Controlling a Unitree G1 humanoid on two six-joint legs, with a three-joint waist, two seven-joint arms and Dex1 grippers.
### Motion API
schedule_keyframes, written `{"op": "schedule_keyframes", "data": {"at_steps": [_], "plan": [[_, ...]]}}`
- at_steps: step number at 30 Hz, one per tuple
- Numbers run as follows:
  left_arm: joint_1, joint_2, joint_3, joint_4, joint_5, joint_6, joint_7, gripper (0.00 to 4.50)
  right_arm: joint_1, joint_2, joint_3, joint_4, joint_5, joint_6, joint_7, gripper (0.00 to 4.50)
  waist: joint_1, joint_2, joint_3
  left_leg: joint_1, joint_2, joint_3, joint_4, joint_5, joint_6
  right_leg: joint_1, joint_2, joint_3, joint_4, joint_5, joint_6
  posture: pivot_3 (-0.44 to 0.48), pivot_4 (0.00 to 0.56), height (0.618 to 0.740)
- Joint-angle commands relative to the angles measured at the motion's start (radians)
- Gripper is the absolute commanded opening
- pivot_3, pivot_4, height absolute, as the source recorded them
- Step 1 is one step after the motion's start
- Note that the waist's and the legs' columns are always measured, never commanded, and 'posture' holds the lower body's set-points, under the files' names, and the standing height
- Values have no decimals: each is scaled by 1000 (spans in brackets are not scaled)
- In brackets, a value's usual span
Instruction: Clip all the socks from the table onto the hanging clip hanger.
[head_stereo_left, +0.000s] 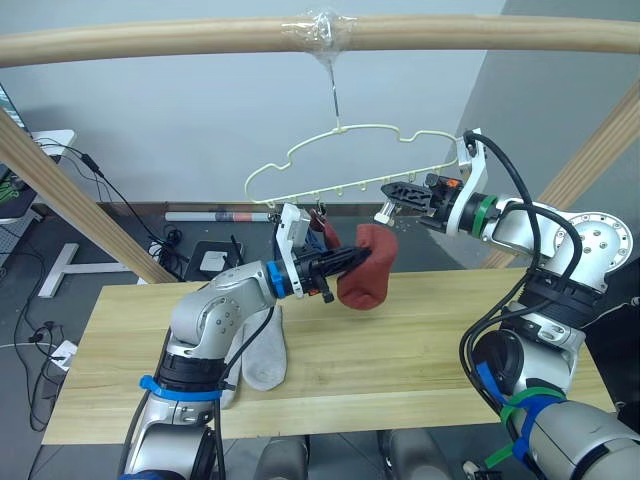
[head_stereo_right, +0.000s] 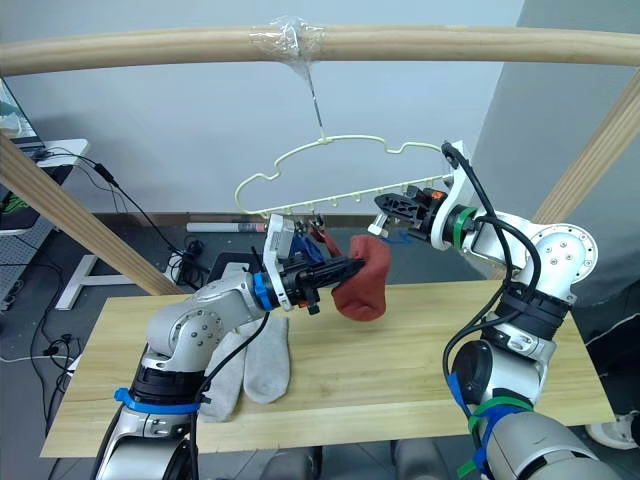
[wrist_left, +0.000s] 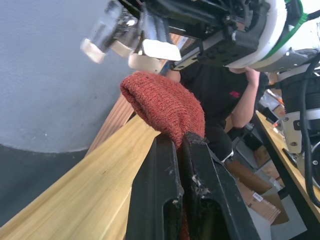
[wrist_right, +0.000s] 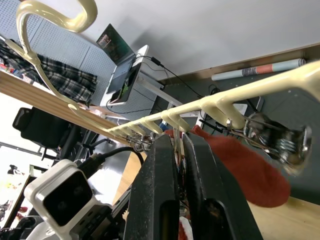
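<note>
L fingers (head_stereo_left: 352, 259) pinch nubby rust knit sock (head_stereo_left: 368, 268); R fingers (head_stereo_left: 390, 194) nipped on thin metal clip (wrist_right: 176, 145) of cream wire hanger (head_stereo_left: 340, 160).

clip hanger (head_stereo_left: 340, 165) under pole (head_stereo_left: 150, 42) | held sock (head_stereo_left: 365, 268) below hanger | two socks (head_stereo_left: 262, 352) on table (head_stereo_left: 400, 360)

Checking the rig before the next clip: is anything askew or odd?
Yes: the clip hanger hangs tilted, its right end raised near the right end effector. Its hook is held to the pole by clear tape.
</note>
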Motion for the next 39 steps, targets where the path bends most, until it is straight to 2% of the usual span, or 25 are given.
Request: {"op": "schedule_keyframes", "data": {"at_steps": [1,18,31,37,39], "plan": [[-26,-8,8,-8,-6,-22,-11,32,-3,-13,-5,-19,68,8,-19,0,0,0,0,0,0,0,0,0,0,0,0,0,0,0,0,6,219,740],[-55,-27,8,0,-15,-29,-23,32,16,-23,13,-19,138,8,-66,0,-1,0,0,0,0,0,0,0,0,0,0,0,0,0,0,5,211,740],[-67,-30,3,17,2,-47,-24,0,9,-45,-22,20,258,8,-93,4473,-1,0,0,0,0,0,0,0,0,-1,0,0,0,0,0,2,211,740],[-68,-21,-8,57,54,-77,-20,0,73,-116,10,-38,329,8,-83,4473,0,0,0,-1,0,0,0,0,0,0,0,0,0,0,0,-5,216,740],[-63,-16,-15,87,75,-96,-29,523,173,-163,47,-138,329,1,-52,4500,1,0,0,-1,0,1,0,0,0,0,0,0,0,0,0,-9,219,740]]}}
